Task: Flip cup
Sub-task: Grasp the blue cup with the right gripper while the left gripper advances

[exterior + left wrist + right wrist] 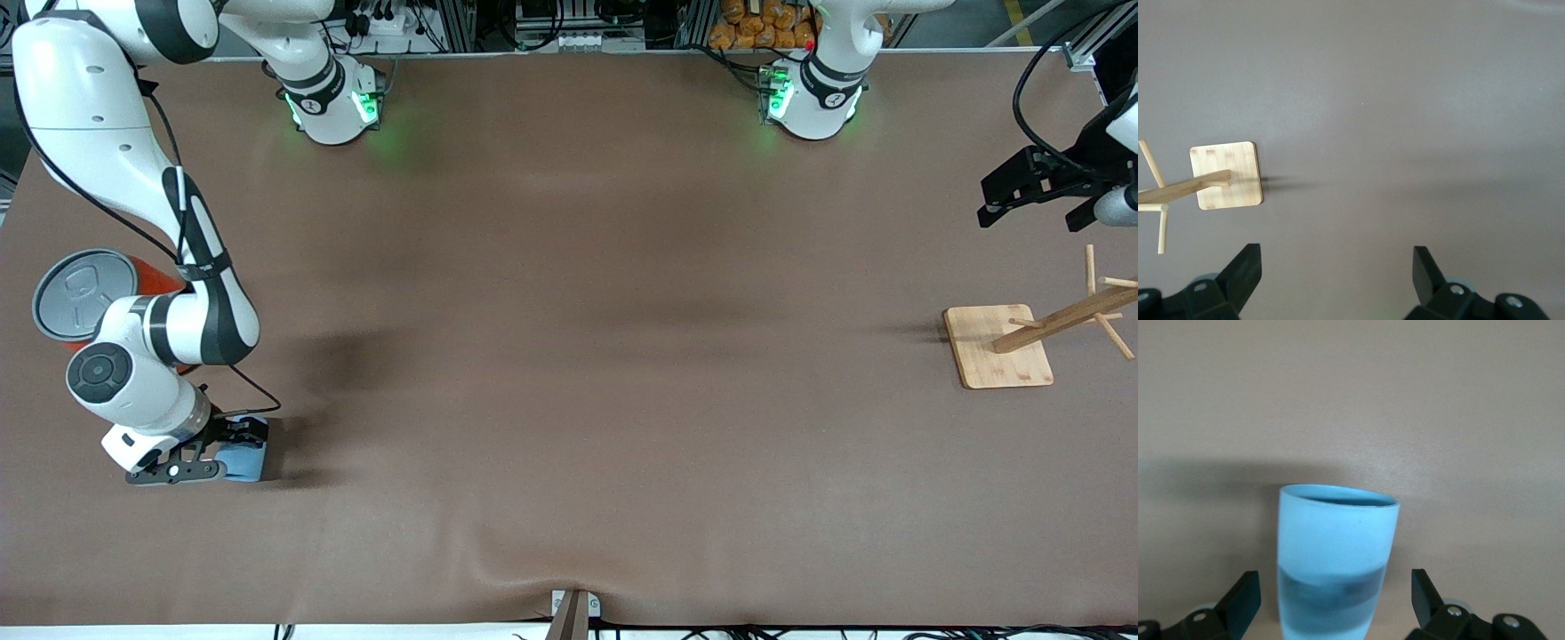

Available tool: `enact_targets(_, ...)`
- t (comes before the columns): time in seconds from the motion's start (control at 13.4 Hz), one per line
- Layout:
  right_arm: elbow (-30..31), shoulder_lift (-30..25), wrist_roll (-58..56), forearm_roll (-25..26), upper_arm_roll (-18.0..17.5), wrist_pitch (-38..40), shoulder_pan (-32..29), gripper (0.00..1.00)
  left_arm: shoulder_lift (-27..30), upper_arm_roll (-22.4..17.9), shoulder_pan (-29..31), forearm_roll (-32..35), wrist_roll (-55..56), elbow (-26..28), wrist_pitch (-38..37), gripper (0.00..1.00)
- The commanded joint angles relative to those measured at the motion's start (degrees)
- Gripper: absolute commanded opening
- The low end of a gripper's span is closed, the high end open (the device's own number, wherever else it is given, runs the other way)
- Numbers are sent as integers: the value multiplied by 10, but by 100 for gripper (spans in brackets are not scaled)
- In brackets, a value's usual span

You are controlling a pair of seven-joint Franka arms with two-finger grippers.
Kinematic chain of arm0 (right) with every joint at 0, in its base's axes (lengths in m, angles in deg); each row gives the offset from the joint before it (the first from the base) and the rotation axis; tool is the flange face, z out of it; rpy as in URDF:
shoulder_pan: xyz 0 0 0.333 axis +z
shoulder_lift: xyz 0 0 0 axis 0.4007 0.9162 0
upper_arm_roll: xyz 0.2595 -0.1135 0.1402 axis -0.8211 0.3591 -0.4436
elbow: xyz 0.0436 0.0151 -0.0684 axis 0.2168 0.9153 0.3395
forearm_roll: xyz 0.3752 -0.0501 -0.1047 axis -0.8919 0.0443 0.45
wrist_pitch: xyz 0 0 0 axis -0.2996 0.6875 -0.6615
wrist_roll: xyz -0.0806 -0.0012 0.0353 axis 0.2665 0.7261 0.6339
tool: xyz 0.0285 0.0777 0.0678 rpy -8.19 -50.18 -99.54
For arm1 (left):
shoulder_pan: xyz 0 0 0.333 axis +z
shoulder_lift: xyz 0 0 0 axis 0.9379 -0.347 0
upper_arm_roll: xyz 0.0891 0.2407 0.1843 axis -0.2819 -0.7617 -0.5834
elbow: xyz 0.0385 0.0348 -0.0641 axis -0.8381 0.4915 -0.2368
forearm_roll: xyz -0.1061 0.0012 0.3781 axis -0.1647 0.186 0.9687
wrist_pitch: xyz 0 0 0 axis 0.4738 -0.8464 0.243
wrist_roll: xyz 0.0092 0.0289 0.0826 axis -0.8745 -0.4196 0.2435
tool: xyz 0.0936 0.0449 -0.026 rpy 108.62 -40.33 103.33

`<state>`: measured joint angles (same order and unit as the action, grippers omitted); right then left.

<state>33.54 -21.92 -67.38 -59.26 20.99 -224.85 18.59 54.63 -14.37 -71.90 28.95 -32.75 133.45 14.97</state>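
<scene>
Front view, your inventory: light-blue cup (244,462) on its side on the tabletop (569,400) at the right arm's end, nearest the camera, between the spread fingers of the right tool (206,452), not gripped. Farther off, orange can (98,298) with grey lid. At the left arm's end, wooden peg rack (1022,342); left tool (1031,191) waits above, released.

No readable text, labels, brands or numbers anywhere; markings on arm bases too small to read.
</scene>
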Motion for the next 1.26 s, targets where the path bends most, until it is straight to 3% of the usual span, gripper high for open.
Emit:
enact_targets(0.0,-15,27,1,3,-7,-17,-15,100,-14,0,-4,-18,-11,-2,-6,100)
enact_targets(0.22,-15,33,3,-39,-7,-18,-11,100,-29,8,-4,-19,-11,4,-5,100)
enact_targets(0.45,-16,40,3,-41,-7,-27,-15,100,-68,8,2,-55,-11,3,-1,100)
enact_targets(0.59,-14,40,3,-41,-7,-39,-15,94,-99,8,2,-72,-11,4,22,100)
enact_targets(0.89,-18,29,-5,-39,-7,-33,-7,94,-155,12,-10,-73,-10,3,79,100)
enact_targets(1.19,-18,23,-5,-37,-10,-30,1,83,-188,20,-15,-74,-10,3,106,100)
